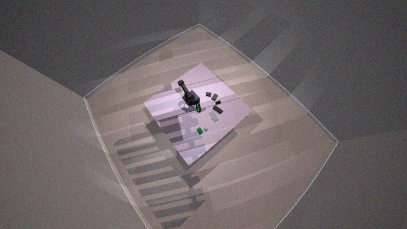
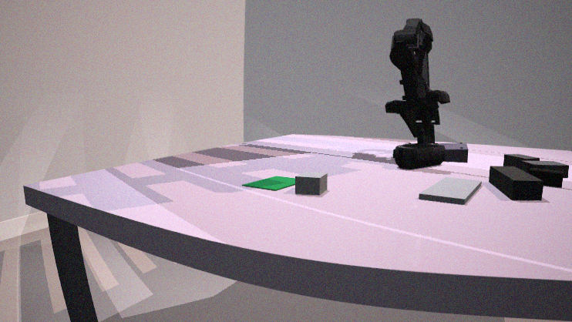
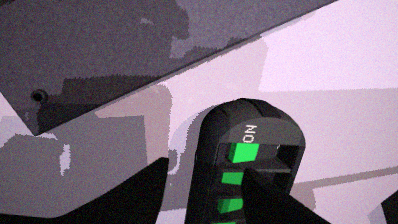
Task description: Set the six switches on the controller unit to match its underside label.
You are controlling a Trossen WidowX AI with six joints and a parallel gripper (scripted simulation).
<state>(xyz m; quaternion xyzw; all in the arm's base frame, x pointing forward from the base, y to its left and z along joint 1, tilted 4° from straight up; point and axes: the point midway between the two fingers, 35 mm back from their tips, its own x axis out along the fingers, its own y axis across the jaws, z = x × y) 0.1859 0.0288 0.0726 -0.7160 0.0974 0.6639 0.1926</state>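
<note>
Pale lilac bench (image 2: 168, 223), shadow-striped; beige/grey walls (image 2: 119, 79).

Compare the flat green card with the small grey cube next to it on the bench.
The flat green card is bright green; the small grey cube is dull grey. The card is a thin sheet lying almost flush with the bench; the cube stands up as a block. The card covers more bench surface than the cube. Both rest on the bench, side by side, away from the gripper.
</note>
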